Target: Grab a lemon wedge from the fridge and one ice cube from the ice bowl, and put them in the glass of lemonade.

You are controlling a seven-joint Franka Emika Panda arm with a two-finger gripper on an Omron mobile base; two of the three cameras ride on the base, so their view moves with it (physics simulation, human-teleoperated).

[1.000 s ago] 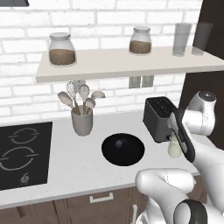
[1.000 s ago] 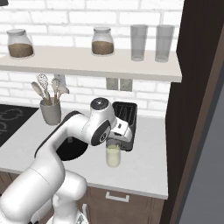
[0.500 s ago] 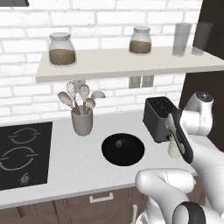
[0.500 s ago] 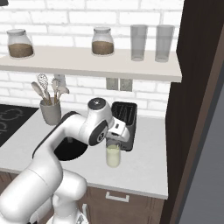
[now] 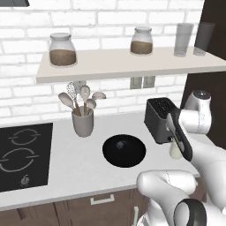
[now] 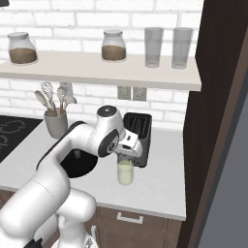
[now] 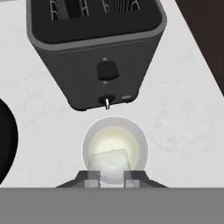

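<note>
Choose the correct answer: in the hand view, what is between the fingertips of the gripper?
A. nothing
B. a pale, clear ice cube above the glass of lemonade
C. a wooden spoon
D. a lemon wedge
B: the hand view shows a pale translucent ice cube held in the gripper, directly over the open glass of lemonade, in front of the black toaster.

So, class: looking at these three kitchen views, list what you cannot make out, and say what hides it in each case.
- Lemon wedge: whether one is already in the glass of lemonade; hand view, the ice cube covers part of the drink.
- End effector: left base view, the arm's own links hide its fingers.
- Ice bowl: its contents; too dark in the left base view, and the arm covers it in the right base view.
</note>
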